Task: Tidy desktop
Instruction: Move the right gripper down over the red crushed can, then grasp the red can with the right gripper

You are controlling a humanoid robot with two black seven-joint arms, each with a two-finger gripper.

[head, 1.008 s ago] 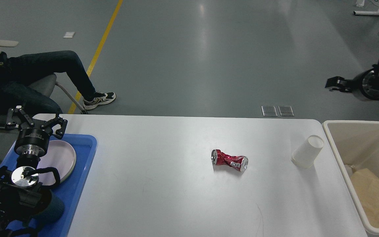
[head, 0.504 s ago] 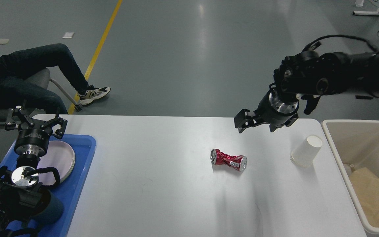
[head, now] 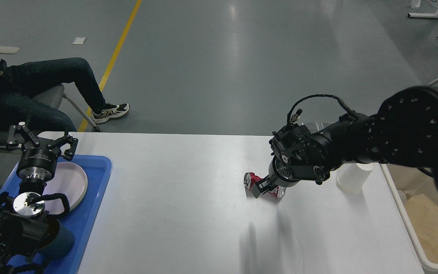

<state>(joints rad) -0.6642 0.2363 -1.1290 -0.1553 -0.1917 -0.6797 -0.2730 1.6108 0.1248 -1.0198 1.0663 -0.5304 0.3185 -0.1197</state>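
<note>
Grey workshop floor with a yellow line (head: 122,42) stretches beyond the desktop (head: 188,205), whose white top fills the lower part of my view. Its long axis runs left to right across me, the far edge lying level and only the rounded far left corner showing.

Near the middle of that surface, toward the right, lies a crushed red can (head: 259,184) on its side, its long axis roughly left to right with the silver end at the right turned toward me. My right gripper (head: 261,187) is still above the can, my right arm reaching in from the right edge. One finger (head: 257,189) shows in front of the can, but the rest is hidden behind my wrist, so I cannot tell whether the jaws are spread or pinching it.

Just right of my wrist, partly hidden by the arm, stands a white paper cup (head: 350,178). Beyond it, at the table's right end, sits the cream bin (head: 413,232) with brown paper inside.

On the left, my left gripper (head: 42,140) hangs with its jaws spread wide above the blue tray (head: 93,190), which holds a pale plate (head: 70,182).

A seated person (head: 32,87) occupies a chair past the far left corner.
</note>
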